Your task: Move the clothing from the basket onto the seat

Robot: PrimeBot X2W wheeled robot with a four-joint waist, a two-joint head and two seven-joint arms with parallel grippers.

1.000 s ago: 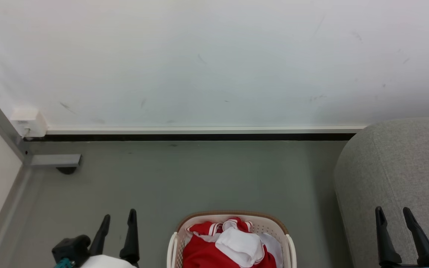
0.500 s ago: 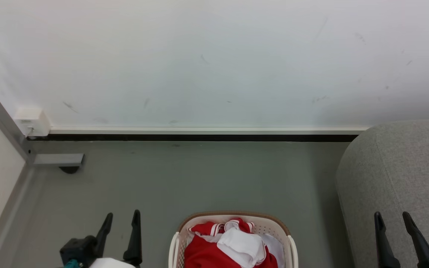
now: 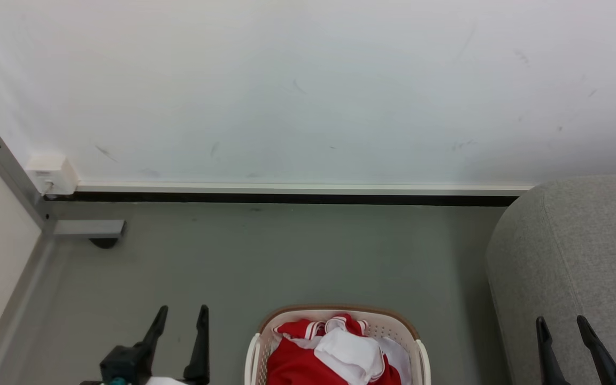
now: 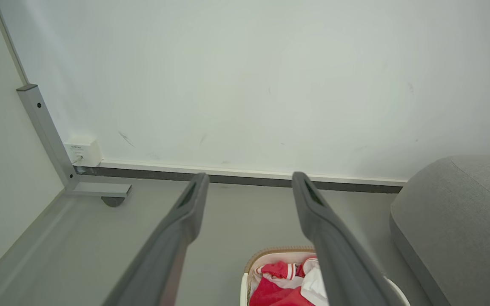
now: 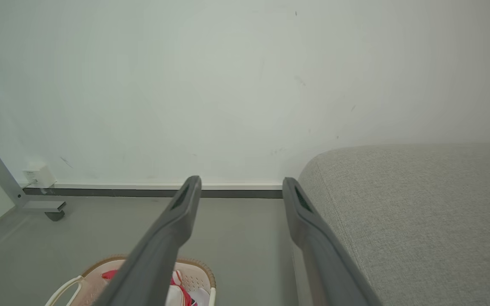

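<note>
We judge the task hardly begun. The clothing (image 3: pixel 335 358) is all in the basket (image 3: pixel 335 312), and the part of the seat (image 3: pixel 580 256) that we can see carries no garment. Every transfer is left to do: reaching into the basket, taking hold of a piece, and carrying it across to the seat.

The basket stands on the grey floor (image 3: pixel 286 256) between our two arms, near the seat's rounded end but not touching it. Its near half is cut off by the edge of the head view. Inside, a red garment lies underneath with a white one bunched on top, and red-and-white striped trim shows toward the far rim. The heap comes up to about the rim. We cannot tell what lies under it.

The left gripper (image 3: pixel 183 309) hangs over the floor to the left of the basket, its fingers spread apart and nothing between them. The right gripper (image 3: pixel 561 320) is in front of the seat's side, likewise parted and empty.
</note>
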